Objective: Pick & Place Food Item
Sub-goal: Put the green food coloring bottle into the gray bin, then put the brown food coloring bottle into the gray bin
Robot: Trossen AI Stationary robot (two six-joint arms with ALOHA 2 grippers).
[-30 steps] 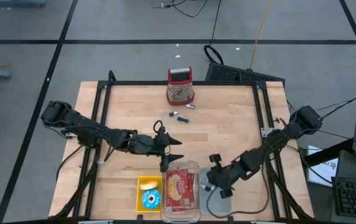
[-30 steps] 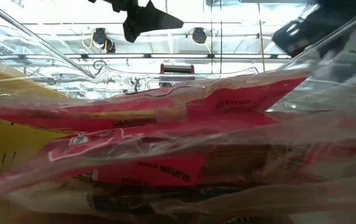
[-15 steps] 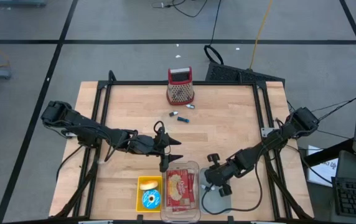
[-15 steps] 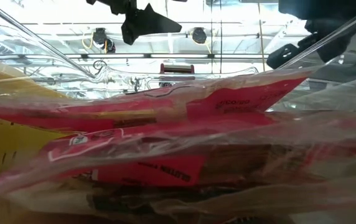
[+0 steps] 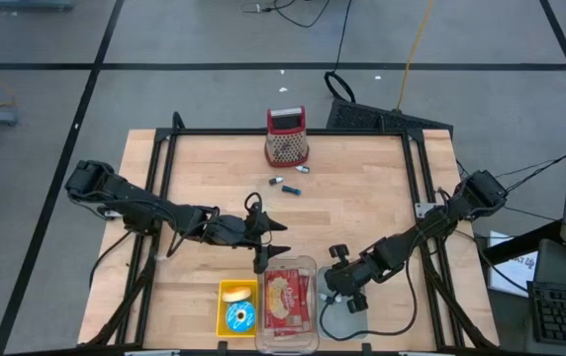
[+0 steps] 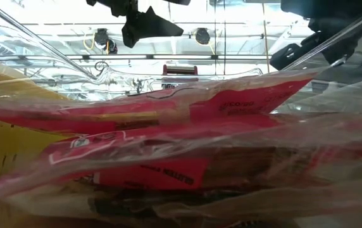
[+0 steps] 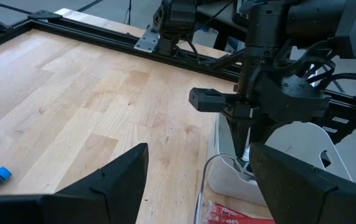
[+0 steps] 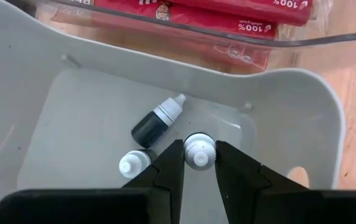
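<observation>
Right pincer [image 8: 193, 163] above white tray [image 8: 302, 112] at desk's [image 5: 362, 198] near edge, fingers narrowly parted around white ribbed cap of small bottle [image 8: 199, 151]; grip or mere touch unclear. Two more small bottles in tray: dark one with white nozzle lying on side [image 8: 157, 120], another white-capped one [image 8: 132, 165] just beside it. Red food packet [image 5: 289, 294], printed wrapper, lies in clear container [image 5: 309, 267] beside tray. Yellow bin [image 5: 238, 306] next to container. Left pincer [image 5: 268, 240] wide open, empty, hanging above desk near container's far end.
</observation>
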